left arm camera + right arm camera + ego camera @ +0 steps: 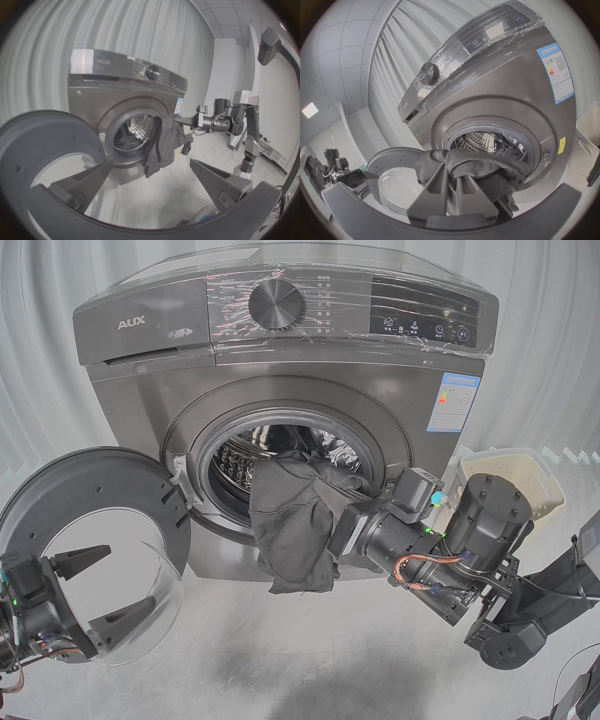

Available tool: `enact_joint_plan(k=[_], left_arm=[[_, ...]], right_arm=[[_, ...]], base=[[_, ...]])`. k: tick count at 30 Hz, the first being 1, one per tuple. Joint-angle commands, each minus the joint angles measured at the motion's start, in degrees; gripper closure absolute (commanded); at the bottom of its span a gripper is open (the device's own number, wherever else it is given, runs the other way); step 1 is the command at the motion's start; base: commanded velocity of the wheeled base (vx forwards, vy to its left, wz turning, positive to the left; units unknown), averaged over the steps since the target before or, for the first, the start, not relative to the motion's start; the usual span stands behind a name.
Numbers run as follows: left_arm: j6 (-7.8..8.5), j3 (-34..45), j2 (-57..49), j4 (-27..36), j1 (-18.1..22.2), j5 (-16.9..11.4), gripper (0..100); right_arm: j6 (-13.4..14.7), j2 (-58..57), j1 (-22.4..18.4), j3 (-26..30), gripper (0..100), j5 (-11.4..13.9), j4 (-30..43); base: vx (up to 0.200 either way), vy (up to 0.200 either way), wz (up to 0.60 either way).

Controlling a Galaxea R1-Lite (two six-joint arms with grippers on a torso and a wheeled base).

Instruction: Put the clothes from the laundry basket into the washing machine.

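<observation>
While right claw [453, 177] clamps it, dark garment [290, 521] overhangs the drum [239, 462] (left claw [130, 575] splayed).

The washing machine [150, 396] is metallic dark grey, with a black control panel [422, 318] at upper right and a blue-and-white label [453, 402] bearing coloured bars. Its drum [234, 462] is shiny silver, dotted with holes. The garment [294, 521] at centre is plain charcoal black. The laundry basket [540, 487], at right, is cream with a perforated dot pattern. The curtain [550, 334] is pale grey-white.
</observation>
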Motion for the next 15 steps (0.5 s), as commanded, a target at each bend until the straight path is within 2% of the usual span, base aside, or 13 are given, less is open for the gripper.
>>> enact_joint_plan(k=[1,11,15], left_arm=[[0.30,-2.4,16.0,-6.5,-6.6,0.2,0],[-0.32,-8.6,25.9,-7.3,-11.5,0.8,0],[-1.90,-11.2,28.8,-7.5,-12.5,0.8,0]], right_arm=[[0.2,3.3,0.0,-2.9,100,0.0,0.1],[0.0,4.0,-0.1,-3.7,100,0.0,0.1],[0.0,4.1,-0.1,-3.6,100,-0.1,0.0]], base=[[0.000,0.000,0.00],[0.000,0.000,0.00],[0.000,0.000,0.00]])
